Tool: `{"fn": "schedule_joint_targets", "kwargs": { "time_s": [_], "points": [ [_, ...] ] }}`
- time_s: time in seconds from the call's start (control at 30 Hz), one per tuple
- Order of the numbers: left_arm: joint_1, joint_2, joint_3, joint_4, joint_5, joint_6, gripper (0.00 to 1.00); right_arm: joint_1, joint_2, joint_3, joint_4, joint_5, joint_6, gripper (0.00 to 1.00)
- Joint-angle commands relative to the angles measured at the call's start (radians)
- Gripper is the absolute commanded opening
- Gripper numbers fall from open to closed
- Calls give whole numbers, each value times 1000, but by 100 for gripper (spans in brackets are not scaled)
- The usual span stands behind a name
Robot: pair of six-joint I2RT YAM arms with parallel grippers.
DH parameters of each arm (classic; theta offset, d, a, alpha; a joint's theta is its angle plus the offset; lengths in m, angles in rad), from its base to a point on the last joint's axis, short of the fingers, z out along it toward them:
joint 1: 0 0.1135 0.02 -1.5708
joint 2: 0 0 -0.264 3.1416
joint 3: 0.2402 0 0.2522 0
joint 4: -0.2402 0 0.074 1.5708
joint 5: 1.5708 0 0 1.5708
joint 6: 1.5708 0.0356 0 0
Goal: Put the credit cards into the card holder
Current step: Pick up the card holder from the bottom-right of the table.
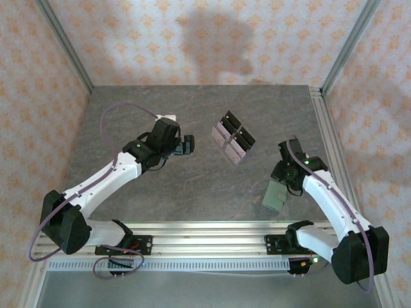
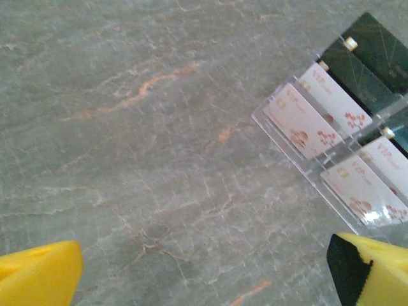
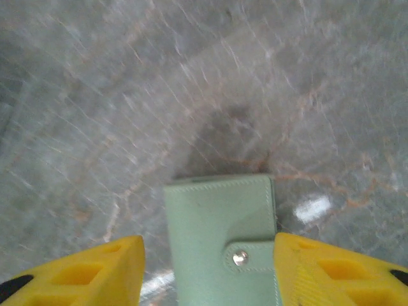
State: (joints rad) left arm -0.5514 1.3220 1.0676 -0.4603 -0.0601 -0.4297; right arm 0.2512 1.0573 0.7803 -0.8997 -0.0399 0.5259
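Note:
The sage-green card holder [image 1: 275,196] lies closed on the table at the near right, its snap tab fastened. My right gripper [image 1: 280,185] is above it. In the right wrist view the card holder [image 3: 220,229] shows between the yellow fingers of the right gripper [image 3: 207,268]: the right finger is well above its tab edge, while a gap stays at the left finger. Several credit cards [image 1: 222,135] rest in a clear tray [image 1: 239,131] at the table's middle. My left gripper [image 1: 186,145] is open just left of the tray. In the left wrist view the left gripper [image 2: 204,274] is over bare table, and pale credit cards [image 2: 299,121] with red print show.
The clear tray [image 2: 299,169] also holds dark cards [image 2: 373,57] in its far slots. A small white part of the robot shows behind the left gripper. Metal frame posts and patterned walls bound the grey marble table [image 1: 128,122].

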Motion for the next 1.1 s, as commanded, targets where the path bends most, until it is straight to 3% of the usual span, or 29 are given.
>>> {"fn": "schedule_joint_targets", "kwargs": {
  "time_s": [0.0, 0.3, 1.07],
  "points": [
    [-20, 3, -23, 5, -20, -42, 100, 49, 34, 2, -51, 80, 57, 53],
    [-54, 63, 0, 43, 25, -46, 100, 88, 68, -69, -23, 87, 132, 44],
    [-59, 120, 39, 70, 103, -44, 100, 99, 178, -145, 66, 64, 164, 43]
  ]
}}
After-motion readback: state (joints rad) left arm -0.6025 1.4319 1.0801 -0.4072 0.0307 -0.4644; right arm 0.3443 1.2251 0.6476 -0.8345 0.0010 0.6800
